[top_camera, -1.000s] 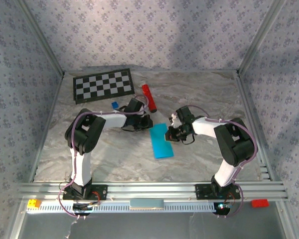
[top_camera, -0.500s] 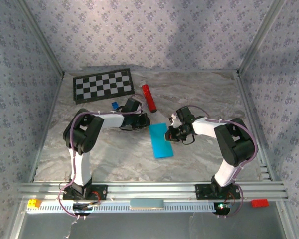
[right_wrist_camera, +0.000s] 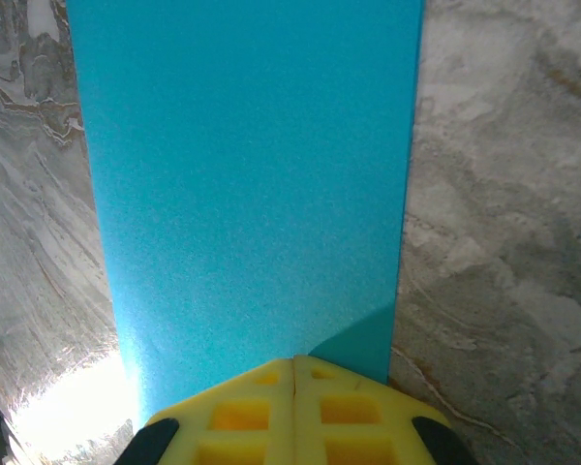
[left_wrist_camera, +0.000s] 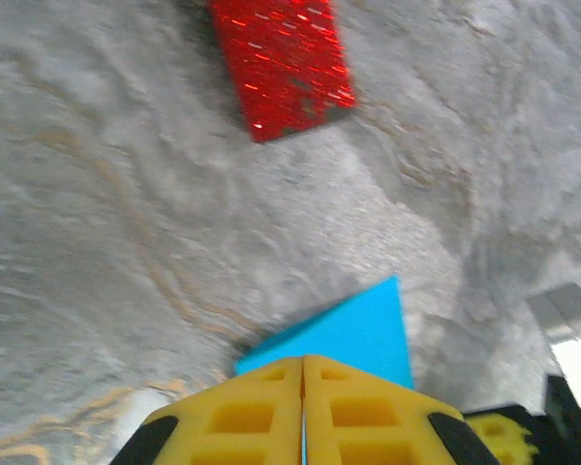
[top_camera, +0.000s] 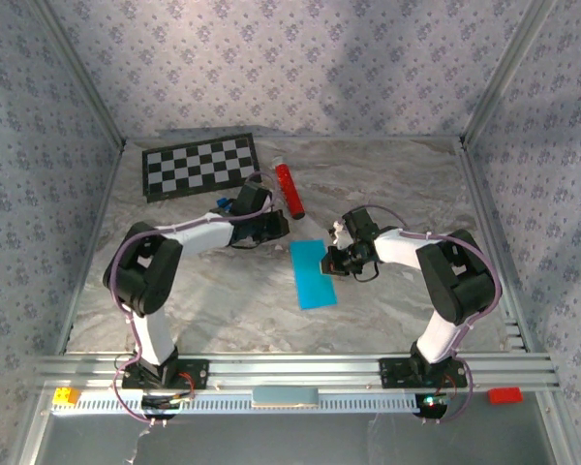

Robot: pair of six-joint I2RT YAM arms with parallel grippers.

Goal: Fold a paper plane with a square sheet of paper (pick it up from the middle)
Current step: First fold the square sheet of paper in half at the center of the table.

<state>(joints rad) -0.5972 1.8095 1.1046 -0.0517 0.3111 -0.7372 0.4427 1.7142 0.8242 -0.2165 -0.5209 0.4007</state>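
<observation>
Holding a fold flat, nothing lifted.
Left gripper (top_camera: 274,231): fingers pressed together, empty, near red cylinder (top_camera: 289,189), at far corner of the square sheet of paper (top_camera: 313,274), which lies flat, folded narrow. Right gripper (top_camera: 331,260): fingers pressed together on its right edge, probably pinning the crease.

I see bare table (top_camera: 213,300) left of the blue sheet of paper (top_camera: 314,274) and along its near side, open for a pass. Beyond its far end lies the red cylinder (top_camera: 289,190) (close enough to mind). The left gripper (left_wrist_camera: 303,360) crowds its far-left corner, the right gripper (right_wrist_camera: 293,363) its right edge.
</observation>
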